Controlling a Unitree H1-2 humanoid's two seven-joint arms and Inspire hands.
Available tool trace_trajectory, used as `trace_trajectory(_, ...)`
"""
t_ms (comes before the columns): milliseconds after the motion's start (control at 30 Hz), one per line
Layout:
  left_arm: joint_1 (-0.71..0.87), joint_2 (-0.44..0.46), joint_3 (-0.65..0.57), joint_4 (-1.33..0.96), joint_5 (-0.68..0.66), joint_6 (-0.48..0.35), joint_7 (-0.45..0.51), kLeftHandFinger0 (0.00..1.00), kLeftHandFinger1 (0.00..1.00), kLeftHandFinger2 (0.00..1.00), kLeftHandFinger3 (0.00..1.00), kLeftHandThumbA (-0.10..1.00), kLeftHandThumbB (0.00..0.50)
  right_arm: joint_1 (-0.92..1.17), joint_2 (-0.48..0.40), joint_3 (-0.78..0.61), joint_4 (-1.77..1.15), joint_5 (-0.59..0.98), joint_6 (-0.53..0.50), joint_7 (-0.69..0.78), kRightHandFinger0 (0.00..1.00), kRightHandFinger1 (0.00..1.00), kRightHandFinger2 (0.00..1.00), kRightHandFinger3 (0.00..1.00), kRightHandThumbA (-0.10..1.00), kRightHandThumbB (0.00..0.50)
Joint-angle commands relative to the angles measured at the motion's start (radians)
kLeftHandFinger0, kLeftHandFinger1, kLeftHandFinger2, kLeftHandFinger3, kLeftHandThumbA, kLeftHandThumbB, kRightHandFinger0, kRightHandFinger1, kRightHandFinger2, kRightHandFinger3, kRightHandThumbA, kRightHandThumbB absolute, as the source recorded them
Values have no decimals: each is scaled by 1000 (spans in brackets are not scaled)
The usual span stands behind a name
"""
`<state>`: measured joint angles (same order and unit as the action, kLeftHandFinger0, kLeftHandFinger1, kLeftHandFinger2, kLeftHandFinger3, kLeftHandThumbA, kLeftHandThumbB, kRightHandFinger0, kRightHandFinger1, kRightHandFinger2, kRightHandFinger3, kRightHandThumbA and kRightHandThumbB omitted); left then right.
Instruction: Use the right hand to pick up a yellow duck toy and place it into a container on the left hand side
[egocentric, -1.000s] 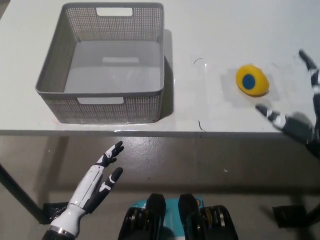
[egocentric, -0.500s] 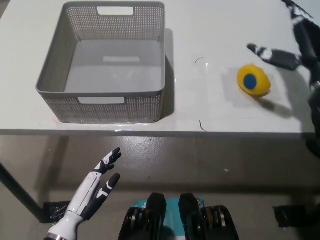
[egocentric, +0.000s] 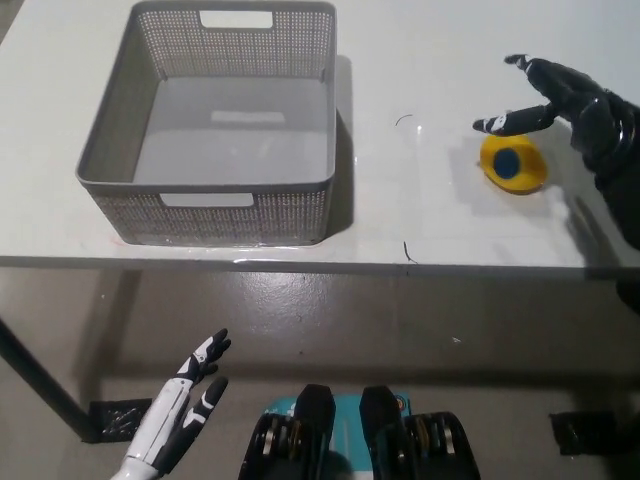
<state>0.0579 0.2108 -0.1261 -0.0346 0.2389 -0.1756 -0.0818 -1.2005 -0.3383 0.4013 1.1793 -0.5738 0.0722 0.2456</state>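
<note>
Nearest the camera, the white left hand (egocentric: 180, 425) hangs below the counter's front edge at the lower left, its fingers (egocentric: 211, 349) apart and holding nothing; compared with half a second ago it sits lower and a little further toward the bottom of the view.

On the white counter (egocentric: 420, 210) the grey mesh container (egocentric: 220, 205) stands at the left, nothing visible inside it, in much the same place as in the earlier frames apart from a slight shift of the whole view. A small dark mark lies near the counter's front edge, to the right of the container.

Further right, the yellow duck toy (egocentric: 514, 165) with its blue spot rests on the counter, well apart from the container and not lifted. It lies where it lay a second ago.

The black right hand (egocentric: 565, 95) has come in over the toy from the right edge. A second ago it was higher, beside the counter's front right corner; half a second ago it was raised behind the toy. Its fingers (egocentric: 508, 123) are spread, one tip just above the toy's far edge; whether it touches cannot be told. The hand grips nothing.
</note>
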Motion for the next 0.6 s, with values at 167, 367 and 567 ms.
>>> trace_trajectory(167, 5, -12, 15, -11, -27, -55, 8, 1000, 1000, 1000, 1000, 1000, 286, -180, -22, 71, 150, -2, -54, 208, 1000, 1000, 1000, 1000, 917, 500)
trace_trajectory(367, 3, -7, 11, -13, -28, -61, -2, 1000, 1000, 1000, 1000, 1000, 267, -185, -46, 67, 157, 30, -43, 270, 1000, 1000, 1000, 1000, 908, 478)
trace_trajectory(567, -12, -7, 13, -10, -25, -55, -1, 1000, 1000, 1000, 1000, 1000, 275, -183, -65, 67, 156, 36, -50, 302, 1000, 1000, 1000, 1000, 983, 483)
